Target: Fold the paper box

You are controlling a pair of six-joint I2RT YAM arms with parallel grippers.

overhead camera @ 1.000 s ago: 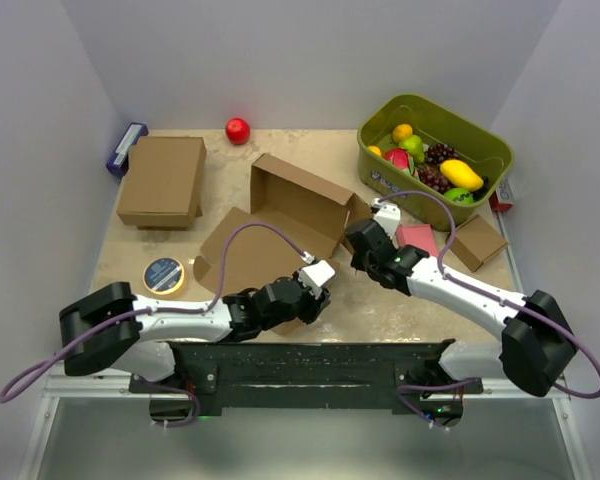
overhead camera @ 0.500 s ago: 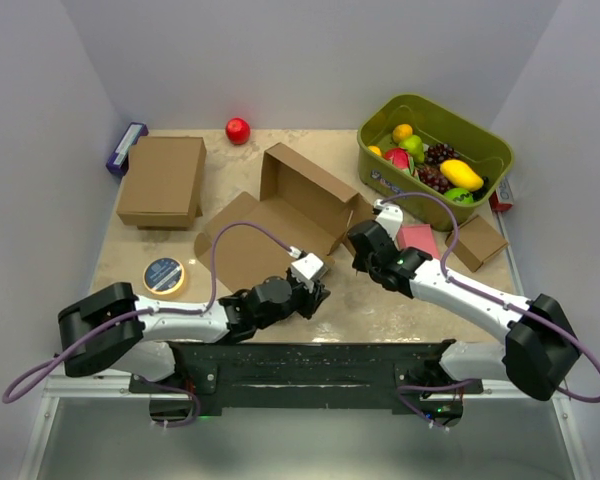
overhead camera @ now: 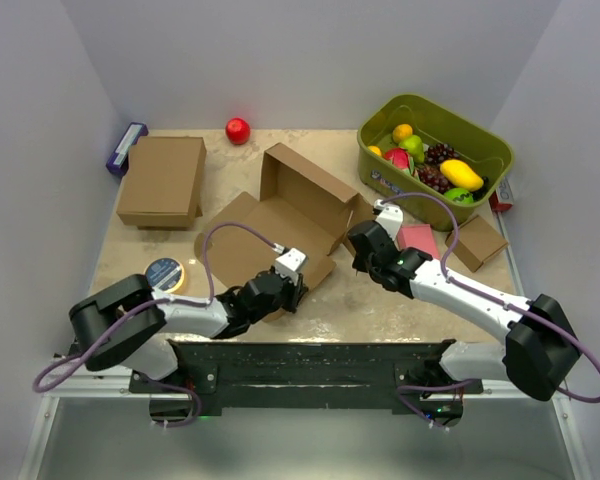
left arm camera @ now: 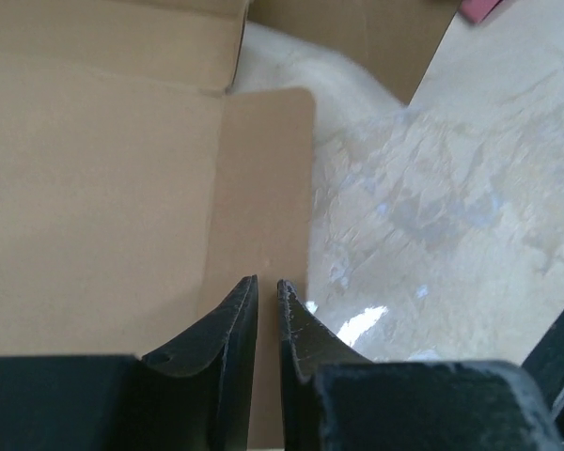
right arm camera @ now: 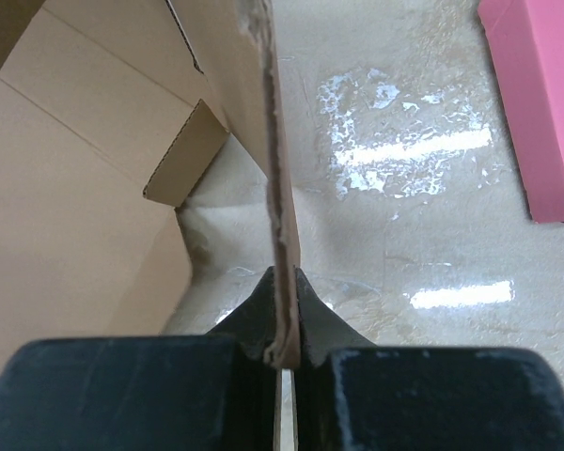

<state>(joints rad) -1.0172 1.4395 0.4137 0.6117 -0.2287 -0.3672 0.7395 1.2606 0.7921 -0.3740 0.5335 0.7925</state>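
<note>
Left jaws narrower, perhaps on paper box (overhead camera: 280, 215)

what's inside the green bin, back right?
The green bin holds fruit: an orange, a green fruit, dark grapes, a yellow fruit and a red fruit. The pile hides the bin floor and anything beneath.
</note>
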